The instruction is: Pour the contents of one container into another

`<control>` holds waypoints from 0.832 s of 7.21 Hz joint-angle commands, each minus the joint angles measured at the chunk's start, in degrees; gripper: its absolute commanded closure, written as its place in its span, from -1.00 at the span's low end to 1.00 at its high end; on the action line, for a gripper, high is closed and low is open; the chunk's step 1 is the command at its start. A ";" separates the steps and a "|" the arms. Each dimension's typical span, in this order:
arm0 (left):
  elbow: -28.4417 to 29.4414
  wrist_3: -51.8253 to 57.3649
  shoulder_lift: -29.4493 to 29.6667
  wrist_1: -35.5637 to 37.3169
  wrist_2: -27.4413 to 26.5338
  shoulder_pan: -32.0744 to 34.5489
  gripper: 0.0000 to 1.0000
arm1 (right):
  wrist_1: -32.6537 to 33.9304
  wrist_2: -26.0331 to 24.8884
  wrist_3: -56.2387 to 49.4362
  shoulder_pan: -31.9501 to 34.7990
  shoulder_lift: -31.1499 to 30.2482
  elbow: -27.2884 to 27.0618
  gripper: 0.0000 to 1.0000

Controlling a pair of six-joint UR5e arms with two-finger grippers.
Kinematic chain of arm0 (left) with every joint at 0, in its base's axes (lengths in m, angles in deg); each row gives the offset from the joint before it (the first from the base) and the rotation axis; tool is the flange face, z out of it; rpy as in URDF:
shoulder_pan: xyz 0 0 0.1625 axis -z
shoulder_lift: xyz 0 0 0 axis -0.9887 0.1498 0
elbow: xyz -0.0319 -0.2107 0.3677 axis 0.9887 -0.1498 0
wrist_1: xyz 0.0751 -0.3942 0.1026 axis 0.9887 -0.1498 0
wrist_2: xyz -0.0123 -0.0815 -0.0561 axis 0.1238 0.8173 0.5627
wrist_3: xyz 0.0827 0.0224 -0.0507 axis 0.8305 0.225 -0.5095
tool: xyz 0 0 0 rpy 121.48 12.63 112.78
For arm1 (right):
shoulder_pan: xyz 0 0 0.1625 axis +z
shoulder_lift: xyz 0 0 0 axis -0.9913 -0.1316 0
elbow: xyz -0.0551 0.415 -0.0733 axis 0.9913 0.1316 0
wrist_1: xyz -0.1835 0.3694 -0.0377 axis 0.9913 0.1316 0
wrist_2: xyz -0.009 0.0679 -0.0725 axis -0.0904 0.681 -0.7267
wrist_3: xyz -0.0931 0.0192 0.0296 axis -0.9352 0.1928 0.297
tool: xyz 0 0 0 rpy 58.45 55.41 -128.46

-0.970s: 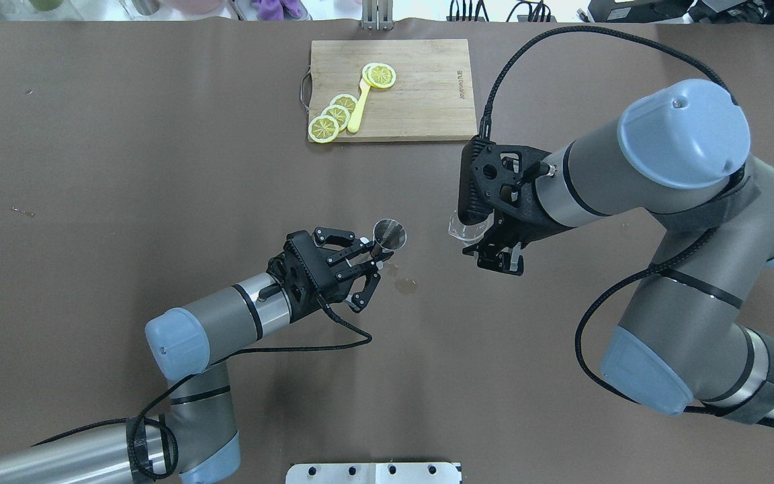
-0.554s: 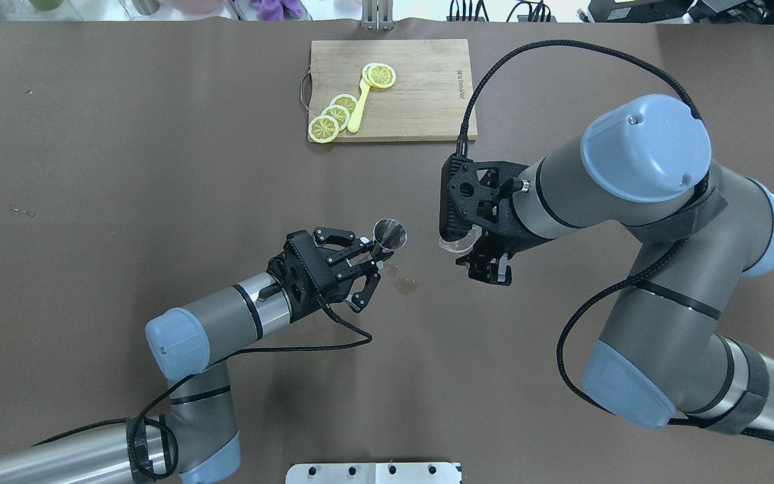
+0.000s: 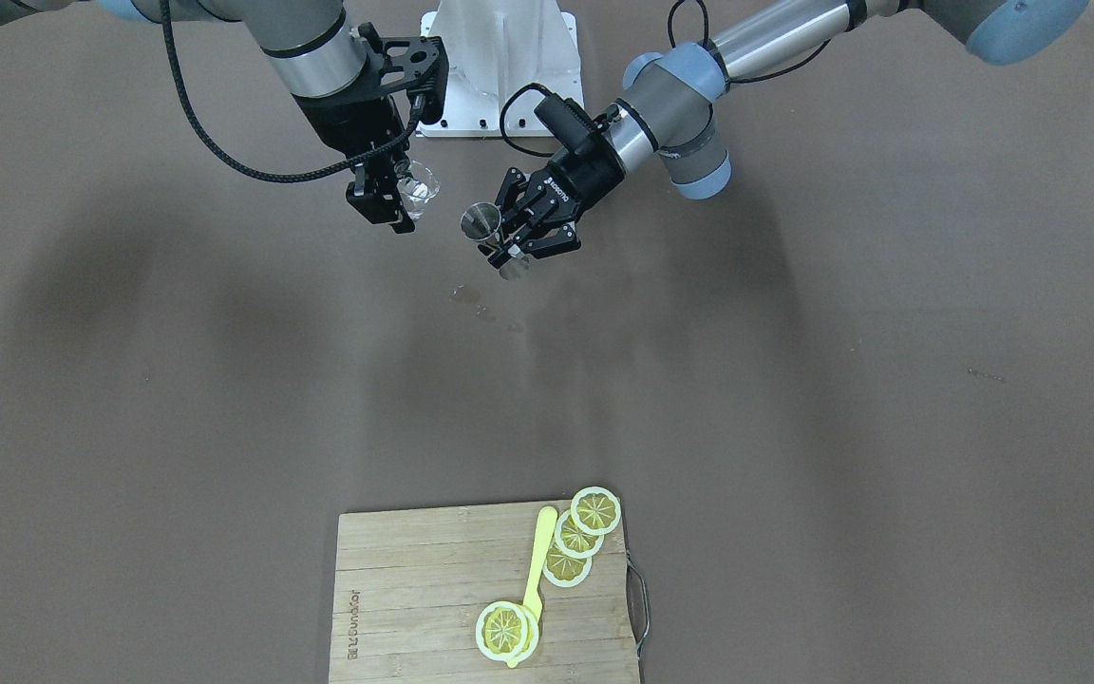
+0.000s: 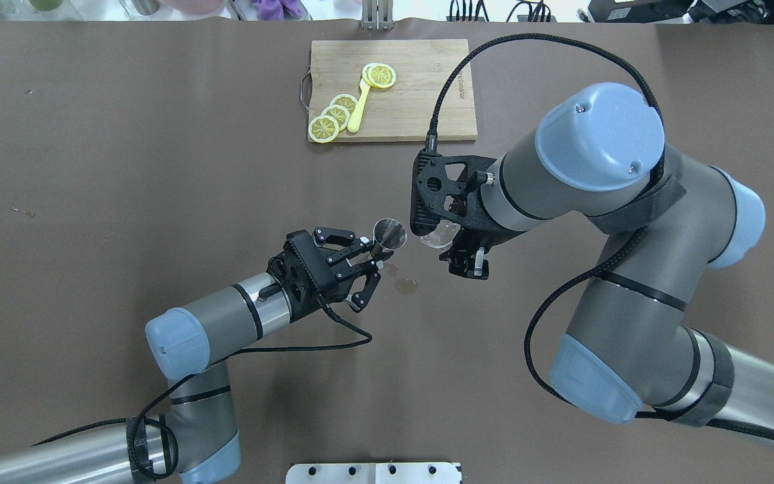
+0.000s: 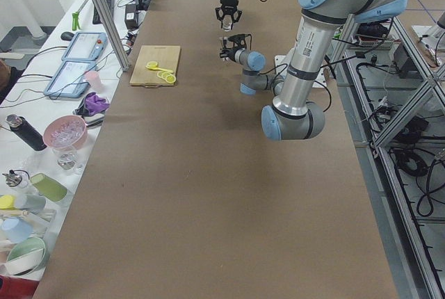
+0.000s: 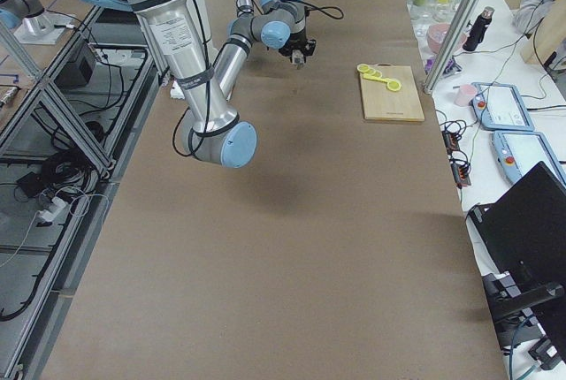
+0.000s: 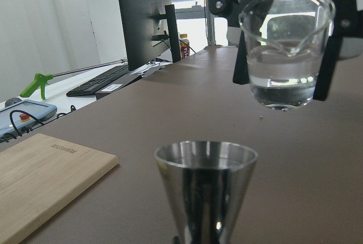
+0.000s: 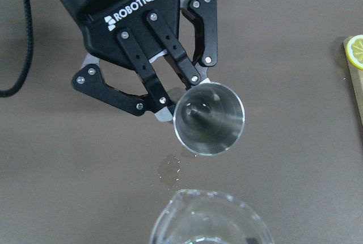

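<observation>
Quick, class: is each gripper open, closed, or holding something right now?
Left gripper: closed on the steel jigger.
Right gripper: closed on the glass cup, liquid inside.

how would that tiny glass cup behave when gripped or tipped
The glass cup looks smooth and thin-walled, so probably slippery and breakable under a hard squeeze. It holds clear liquid low down, which likely sloshes if tilted fast.

only a narrow gap separates jigger (image 4: 390, 233) and glass cup (image 4: 439, 235); the cutting board (image 4: 420, 101) lies well apart.
</observation>
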 commanded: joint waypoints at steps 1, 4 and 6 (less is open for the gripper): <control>0.00 0.00 -0.04 -0.01 0.00 0.00 1.00 | 3.41 -0.37 -0.01 -0.04 2.75 0.86 1.00; 0.00 0.00 0.05 -0.01 0.00 -0.09 1.00 | 6.65 -1.06 -0.01 -0.13 5.03 1.56 1.00; 0.00 0.00 0.05 0.07 -0.09 -0.09 1.00 | 8.23 -2.03 -0.01 -0.13 6.53 2.89 1.00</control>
